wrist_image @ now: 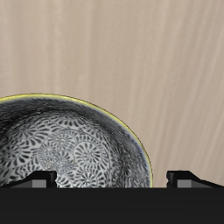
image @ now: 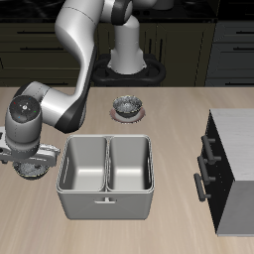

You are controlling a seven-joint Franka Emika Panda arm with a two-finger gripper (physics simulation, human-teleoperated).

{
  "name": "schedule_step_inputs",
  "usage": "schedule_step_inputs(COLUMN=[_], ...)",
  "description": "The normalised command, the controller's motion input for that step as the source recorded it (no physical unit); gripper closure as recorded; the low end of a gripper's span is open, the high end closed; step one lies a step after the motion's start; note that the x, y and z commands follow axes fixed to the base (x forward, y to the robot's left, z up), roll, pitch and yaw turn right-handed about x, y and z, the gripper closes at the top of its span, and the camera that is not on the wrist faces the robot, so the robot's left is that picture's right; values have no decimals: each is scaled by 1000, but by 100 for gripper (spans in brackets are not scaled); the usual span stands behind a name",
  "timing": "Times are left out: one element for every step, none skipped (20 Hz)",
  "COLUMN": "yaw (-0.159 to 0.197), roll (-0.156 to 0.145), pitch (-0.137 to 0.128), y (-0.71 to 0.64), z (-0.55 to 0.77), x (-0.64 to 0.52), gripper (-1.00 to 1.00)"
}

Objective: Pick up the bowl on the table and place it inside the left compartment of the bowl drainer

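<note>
In the wrist view the bowl (wrist_image: 74, 149) fills much of the frame: grey, mottled and glassy, with a thin yellowish rim, standing on the wooden table. My gripper (wrist_image: 112, 179) is open just above it, one fingertip (wrist_image: 39, 179) over the bowl's inside and the other outside its rim. In the exterior view the gripper (image: 32, 171) hangs low over the table beside the bowl drainer (image: 79, 208) and covers the bowl. The drainer's left compartment (image: 84, 162) is the well nearest the gripper, and both wells are empty.
A like bowl on a pale pinkish saucer (image: 126, 107) stands farther back, behind the drainer. A dark cabinet with bar handles (image: 226, 169) stands on the drainer's other side. The robot's base (image: 124, 50) rises at the back.
</note>
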Motion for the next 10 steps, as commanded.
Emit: schedule_step_inputs(yaw=[-5,75,-106,41,39,49,-2,21,0,6], roll=[105,-108,10,-40,-46,-67,-3,-39,0,-13], pitch=[36,52,80,29,19,121,3,36,0,-7], y=[34,-105,-107,-122,-10,-309,-54,-116,15,-70], z=[-187,-94,-210,-98,-43,-250,-32,-26,-7,71], x=[-70,-113,-60,-36,-7,-157,-21,-70,-4,-65], gripper=[-100,-100,100,100,100,100,100,100,100,100])
